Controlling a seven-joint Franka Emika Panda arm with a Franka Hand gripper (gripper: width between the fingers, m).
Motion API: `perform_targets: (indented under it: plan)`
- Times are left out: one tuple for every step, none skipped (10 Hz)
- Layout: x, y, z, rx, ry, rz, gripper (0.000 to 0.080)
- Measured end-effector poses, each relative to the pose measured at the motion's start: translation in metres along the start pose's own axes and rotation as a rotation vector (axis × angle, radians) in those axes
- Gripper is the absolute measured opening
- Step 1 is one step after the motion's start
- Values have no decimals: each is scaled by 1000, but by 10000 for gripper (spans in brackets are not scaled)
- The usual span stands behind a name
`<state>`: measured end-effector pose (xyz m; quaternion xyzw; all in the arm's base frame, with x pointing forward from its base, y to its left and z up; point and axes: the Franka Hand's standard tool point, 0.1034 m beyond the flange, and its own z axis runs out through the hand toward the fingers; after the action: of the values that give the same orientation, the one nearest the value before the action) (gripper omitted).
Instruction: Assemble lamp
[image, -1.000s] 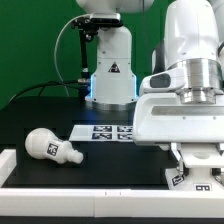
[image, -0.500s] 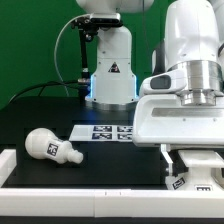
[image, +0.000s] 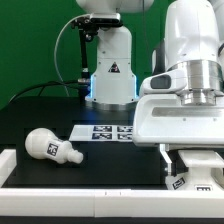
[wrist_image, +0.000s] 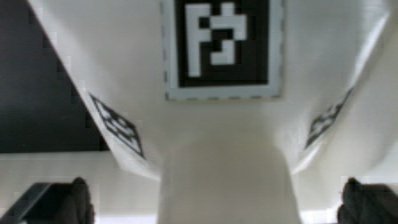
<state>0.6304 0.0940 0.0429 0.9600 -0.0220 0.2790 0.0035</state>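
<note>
Hovering low at the exterior view's right, the gripper (image: 195, 165) stands over the lamp base (image: 182, 181), a white part with black square tags. It sits on the black table (image: 30, 115), just behind the white front rail (image: 80, 195). In the wrist view the lamp base's neck stands in the space between the two dark fingertips (wrist_image: 54, 200). The jaws are spread wide, with a pale gap on each side of the part's narrow middle, so nothing is pinched. The bulb (image: 52, 147) lies on its side, well apart at the exterior view's left, near the marker board (image: 100, 131). The robot pedestal (image: 112, 75) stands behind them.
</note>
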Motion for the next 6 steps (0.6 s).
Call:
perform_targets:
  plan:
    - [11, 1, -11, 8, -9, 7, 698]
    - [16, 2, -19, 14, -21, 16, 698]
    - [20, 2, -26, 19, -38, 22, 698]
    - [26, 7, -31, 21, -44, 26, 698]
    - [28, 12, -35, 22, -83, 38, 698]
    - [30, 18, -41, 23, -136, 49, 698]
